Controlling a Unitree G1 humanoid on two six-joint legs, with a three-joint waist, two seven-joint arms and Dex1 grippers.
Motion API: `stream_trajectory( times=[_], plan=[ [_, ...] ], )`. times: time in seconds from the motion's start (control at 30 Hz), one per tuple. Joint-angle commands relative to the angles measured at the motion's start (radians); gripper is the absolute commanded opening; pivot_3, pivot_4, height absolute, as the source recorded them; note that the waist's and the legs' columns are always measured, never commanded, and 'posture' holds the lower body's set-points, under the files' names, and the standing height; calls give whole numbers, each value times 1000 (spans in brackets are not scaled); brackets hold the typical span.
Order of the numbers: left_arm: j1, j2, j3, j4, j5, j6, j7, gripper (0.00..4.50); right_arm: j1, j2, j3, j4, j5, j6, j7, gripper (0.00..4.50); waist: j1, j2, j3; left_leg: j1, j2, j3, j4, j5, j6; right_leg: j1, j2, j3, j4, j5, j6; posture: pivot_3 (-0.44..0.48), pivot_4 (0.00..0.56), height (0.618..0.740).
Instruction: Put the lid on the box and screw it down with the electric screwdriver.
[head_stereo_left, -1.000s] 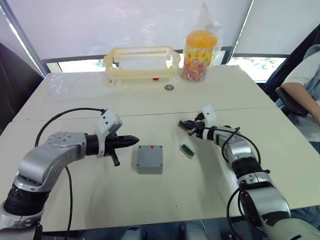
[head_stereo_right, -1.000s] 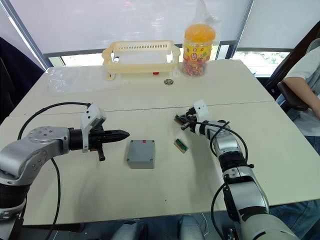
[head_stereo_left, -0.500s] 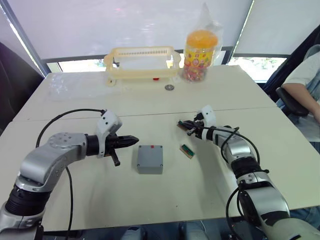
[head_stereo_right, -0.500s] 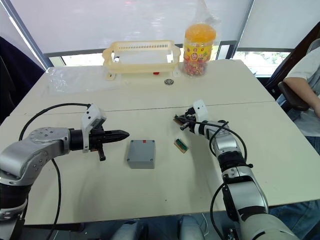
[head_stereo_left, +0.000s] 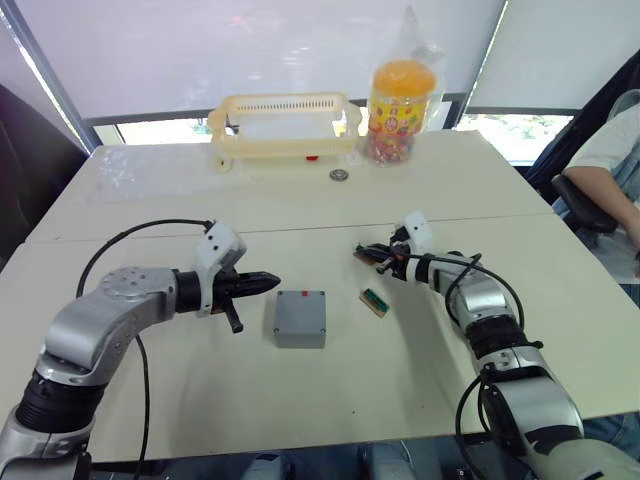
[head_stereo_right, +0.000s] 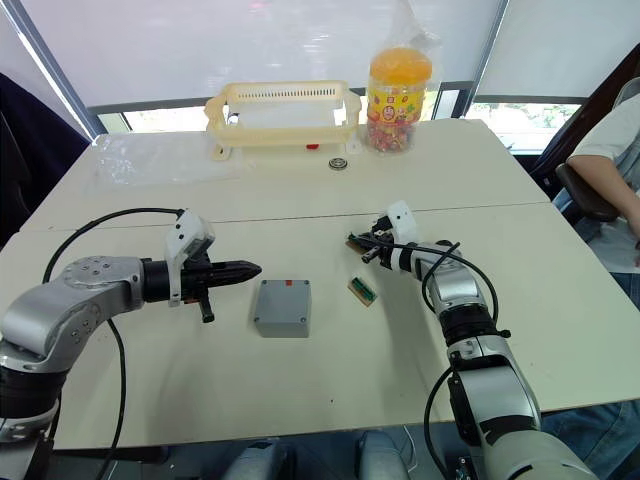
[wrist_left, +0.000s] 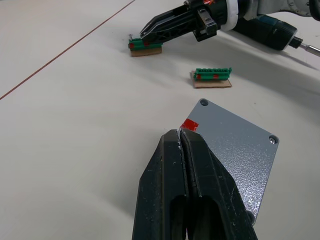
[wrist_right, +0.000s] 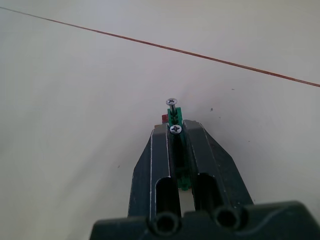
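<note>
The grey box (head_stereo_left: 300, 318) lies in the middle of the table with a flat face up. That face (wrist_left: 235, 145) has corner holes and a red mark; I cannot tell whether it is the lid. My left gripper (head_stereo_left: 272, 284) hovers shut and empty just left of the box, its tips (wrist_left: 180, 134) near the red mark. My right gripper (head_stereo_left: 365, 251) is shut on a green screw strip (wrist_right: 174, 117) resting on the table. A dark cylinder with a thin metal tip (wrist_left: 272, 36) sticks out beside that gripper; whether it is the electric screwdriver I cannot tell.
A second green strip (head_stereo_left: 375, 302) lies right of the box. At the far edge stand a cream basket (head_stereo_left: 285, 125), a jar with an orange lid (head_stereo_left: 400, 100) and a small round metal part (head_stereo_left: 339, 174). A person sits at the far right (head_stereo_left: 610, 150).
</note>
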Motion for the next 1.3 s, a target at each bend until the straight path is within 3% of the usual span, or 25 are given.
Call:
stream_trajectory(
  times=[0.03,0.07,0.47,0.57,0.67,1.23,1.3],
  plan=[
    [5,0,6,-16,6,-17,5,0,-2,-5,-11,-32,0,-18,-10,2039,0,0,0,0,0,0,0,0,0,0,0,0,0,0,0,0,150,740],
    [7,0,6,-17,6,-17,5,0,-1,-5,-12,-37,1,-17,-11,2640,0,0,0,0,0,0,0,0,0,0,0,0,0,0,0,0,150,740],
    [14,-5,-2,-20,14,-19,9,0,14,0,-31,-91,28,-2,-25,2640,0,0,0,0,0,0,0,0,0,0,0,0,0,0,0,0,150,740],
    [16,-6,-6,-20,17,-20,8,0,19,1,-26,-88,25,-4,-26,1830,0,0,0,0,0,0,0,0,0,0,0,0,0,0,0,0,150,740],
    [15,-5,-4,-20,18,-19,9,0,23,2,-21,-86,21,-2,-26,472,0,0,0,0,0,0,0,0,0,0,0,0,0,0,0,0,150,740],
    [9,-8,-1,-13,22,-23,18,0,17,2,-16,-66,16,-3,-24,472,0,0,0,0,0,0,0,0,0,0,0,0,0,0,0,0,150,740],
    [10,-8,-1,-13,22,-24,19,0,16,4,-18,-66,16,-5,-28,224,0,0,0,0,0,0,0,0,0,0,0,0,0,0,0,0,150,740]
  ],
)
